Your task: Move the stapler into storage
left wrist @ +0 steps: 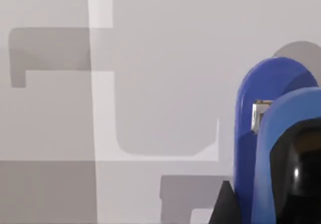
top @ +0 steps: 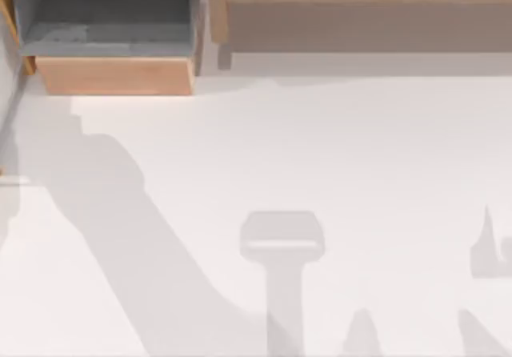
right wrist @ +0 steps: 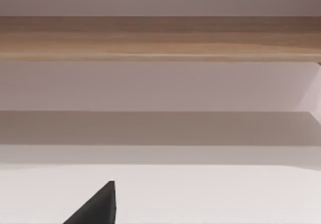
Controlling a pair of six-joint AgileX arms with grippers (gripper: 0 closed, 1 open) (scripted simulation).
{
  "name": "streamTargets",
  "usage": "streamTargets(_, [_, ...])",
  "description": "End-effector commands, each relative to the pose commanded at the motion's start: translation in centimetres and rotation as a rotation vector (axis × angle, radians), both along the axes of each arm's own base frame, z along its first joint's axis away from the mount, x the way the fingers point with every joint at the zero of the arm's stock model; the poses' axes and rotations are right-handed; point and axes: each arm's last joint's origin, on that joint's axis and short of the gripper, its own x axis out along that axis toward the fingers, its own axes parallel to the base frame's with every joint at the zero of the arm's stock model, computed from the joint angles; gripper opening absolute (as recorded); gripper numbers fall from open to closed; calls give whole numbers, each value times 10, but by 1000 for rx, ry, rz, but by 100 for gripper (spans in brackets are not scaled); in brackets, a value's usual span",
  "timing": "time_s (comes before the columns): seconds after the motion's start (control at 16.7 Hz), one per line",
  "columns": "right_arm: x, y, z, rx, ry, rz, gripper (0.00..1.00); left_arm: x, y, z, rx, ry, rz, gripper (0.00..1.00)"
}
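Observation:
The bright-blue stapler [left wrist: 273, 133] with its black rounded end fills one side of the left wrist view, very close to the camera and raised off the white table. My left gripper [left wrist: 251, 206] is shut on it, and one dark fingertip [left wrist: 224, 208] shows beside the blue body. The storage [top: 116, 75] is a light-wood drawer standing pulled out at the table's far left, with its grey inside [top: 112, 17] showing behind the pale front panel. My right gripper [right wrist: 99, 208] hangs over the table, facing the wooden cabinet.
A long light-wood cabinet [top: 360, 5] runs along the back edge to the right of the drawer and also spans the right wrist view [right wrist: 160, 38]. Arm shadows [top: 120, 213] lie across the white table [top: 360, 149].

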Motion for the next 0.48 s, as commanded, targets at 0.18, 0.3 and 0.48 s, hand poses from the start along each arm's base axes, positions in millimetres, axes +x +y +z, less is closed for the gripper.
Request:
streamTargets(0.18, [0,0,0,0,0,0,100,0,0,0,0,0,0,0])
streamTargets(0.3, [0,0,0,0,0,0,100,1,-2,0,1,0,-7,0])
streamTargets(0.48, [0,0,0,0,0,0,100,6,-3,23,41,-83,-21,0])
